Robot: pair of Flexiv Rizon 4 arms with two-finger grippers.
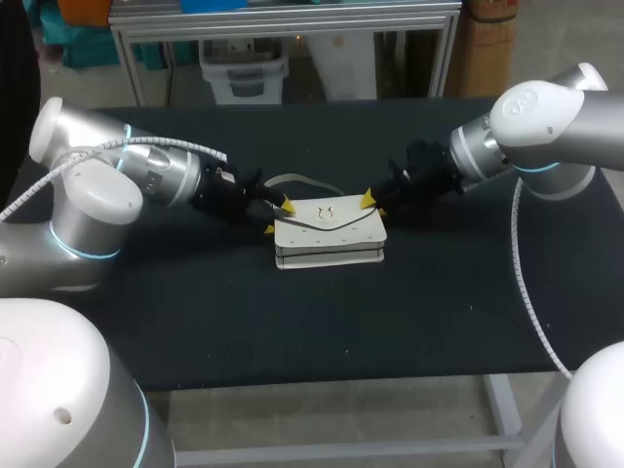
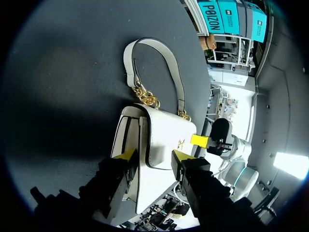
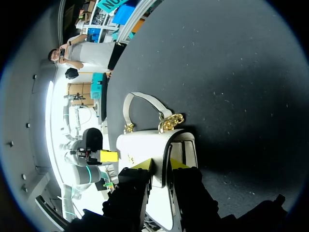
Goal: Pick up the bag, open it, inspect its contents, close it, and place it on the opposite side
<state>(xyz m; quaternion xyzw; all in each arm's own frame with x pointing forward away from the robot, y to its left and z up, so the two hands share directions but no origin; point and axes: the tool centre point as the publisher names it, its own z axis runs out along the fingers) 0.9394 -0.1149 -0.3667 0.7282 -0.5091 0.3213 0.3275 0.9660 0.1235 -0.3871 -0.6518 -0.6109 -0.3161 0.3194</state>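
**— Where does your bag sit?**
— Your bag (image 1: 330, 232) lies flat on its back in the middle of the black tabletop (image 1: 292, 322) and rests on it. The flap (image 3: 140, 147) is down, and the gold clasp (image 1: 326, 212) faces up. The handle (image 1: 292, 180) lies flat on the tabletop behind the bag, joined to it by gold chain links (image 2: 145, 96).

**— And your two tools?**
— Your left tool (image 1: 279, 217) is at the upper corner of the bag's left end. It is part open. Your right tool (image 1: 374, 205) is at the upper corner of the right end, clamped on the bag. The flap's edge runs between its two yellow tips, which stand close together and touch it from both sides.
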